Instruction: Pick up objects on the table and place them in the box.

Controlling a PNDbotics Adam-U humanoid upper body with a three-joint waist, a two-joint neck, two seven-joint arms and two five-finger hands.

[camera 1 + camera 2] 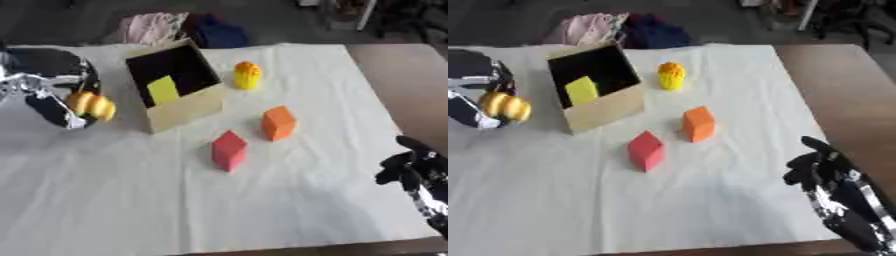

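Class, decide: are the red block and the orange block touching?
Apart. The left eye view shows white cloth between the red block and the orange block.

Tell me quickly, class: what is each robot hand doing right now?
Left hand: shut on the yellow object, beside the box.
Right hand: holds nothing, fingers relaxed, open.

We see a red block (228, 149), an orange block (278, 122), a yellow cube (164, 90) in the dark-lined tan cardboard box (184, 112), all on a white cloth-covered surface (175, 210).
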